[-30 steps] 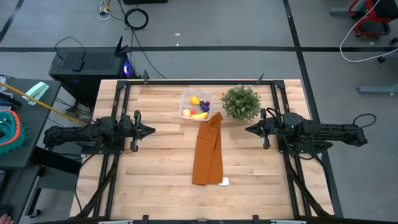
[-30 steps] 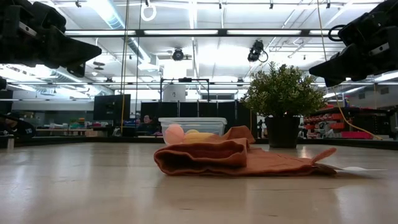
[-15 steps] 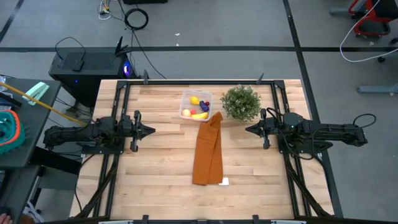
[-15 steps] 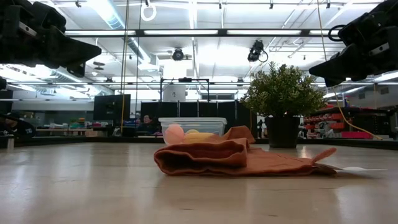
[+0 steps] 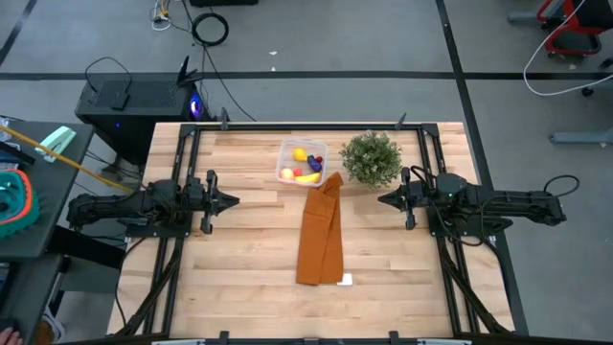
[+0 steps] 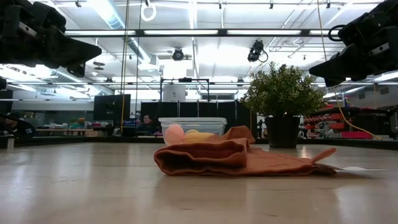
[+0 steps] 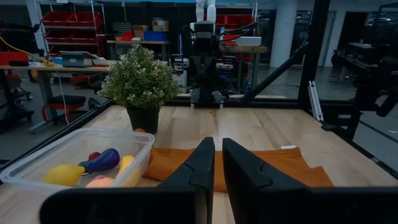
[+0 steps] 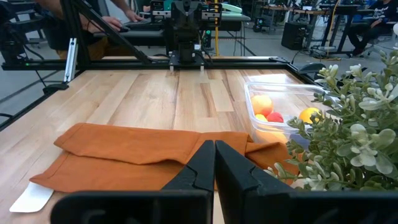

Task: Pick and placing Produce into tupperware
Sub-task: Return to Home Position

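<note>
The clear tupperware [image 5: 302,161] sits near the table's far edge and holds the produce: a yellow lemon [image 7: 63,175], a dark purple piece [image 7: 104,160], a yellow banana [image 5: 307,177], a red-orange round fruit [image 8: 262,104] and a small red piece [image 8: 274,117]. My left gripper [image 5: 234,201] hovers shut above the table's left side, well away from the box. My right gripper [image 5: 381,199] hovers shut on the right side, beside the plant. Both are raised, as the low view shows.
A long orange-brown cloth [image 5: 321,232] lies down the table's middle, its far end touching the box. A green potted plant [image 5: 371,158] stands right of the box. A small white label [image 5: 345,280] lies by the cloth's near end. Bare wood lies left and right.
</note>
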Available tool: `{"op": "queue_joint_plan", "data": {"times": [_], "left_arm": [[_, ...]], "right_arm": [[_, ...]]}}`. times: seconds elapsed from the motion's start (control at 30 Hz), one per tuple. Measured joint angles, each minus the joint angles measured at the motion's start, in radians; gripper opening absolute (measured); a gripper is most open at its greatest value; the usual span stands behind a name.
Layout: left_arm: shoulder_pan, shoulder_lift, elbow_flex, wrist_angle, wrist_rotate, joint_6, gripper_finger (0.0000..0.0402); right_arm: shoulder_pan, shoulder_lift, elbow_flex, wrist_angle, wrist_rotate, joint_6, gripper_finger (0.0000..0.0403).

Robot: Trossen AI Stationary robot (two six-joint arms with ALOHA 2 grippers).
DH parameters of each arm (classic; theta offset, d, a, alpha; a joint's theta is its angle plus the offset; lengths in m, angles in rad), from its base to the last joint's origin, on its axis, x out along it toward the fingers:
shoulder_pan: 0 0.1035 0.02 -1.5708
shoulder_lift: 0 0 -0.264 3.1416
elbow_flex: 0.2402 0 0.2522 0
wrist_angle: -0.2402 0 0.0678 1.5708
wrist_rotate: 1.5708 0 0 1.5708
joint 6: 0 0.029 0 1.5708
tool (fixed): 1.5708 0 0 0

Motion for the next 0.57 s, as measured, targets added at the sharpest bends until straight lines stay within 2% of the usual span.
{"op": "queue_joint_plan", "data": {"times": [0.33,0.57], "left_arm": [[0.0,0.0,0.0,0.0,0.0,0.0,0.0028],[0.0,0.0,0.0,0.0,0.0,0.0,0.0036]], "right_arm": [[0.0,0.0,0.0,0.0,0.0,0.0,0.0016],[0.0,0.0,0.0,0.0,0.0,0.0,0.0016]]}}
